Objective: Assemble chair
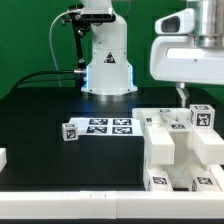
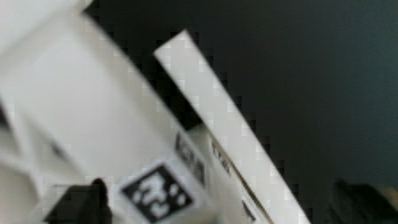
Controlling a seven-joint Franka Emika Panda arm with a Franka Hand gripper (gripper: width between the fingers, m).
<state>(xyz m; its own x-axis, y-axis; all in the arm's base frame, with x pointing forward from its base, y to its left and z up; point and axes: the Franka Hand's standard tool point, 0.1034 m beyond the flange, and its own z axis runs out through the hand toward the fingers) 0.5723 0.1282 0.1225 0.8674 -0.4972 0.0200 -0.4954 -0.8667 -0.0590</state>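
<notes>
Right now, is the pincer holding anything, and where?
Nothing held. The pincer stands open over the chunky matte-white plastic chair parts, fingertips apart and clear of them.

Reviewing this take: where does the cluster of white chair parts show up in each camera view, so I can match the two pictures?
Exterior view: the white chair parts sit at the exterior view's lower right, below the gripper.
Wrist view: a white chair part fills much of the picture, blurred, close to the camera.
Shared landmark: the black-and-white tags on the parts.

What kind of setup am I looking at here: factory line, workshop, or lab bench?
Most likely a robotics lab bench. A black table stands before a green backdrop, with the arm's base mounted on it, and a marker board and tagged white chair parts lying on it.
</notes>
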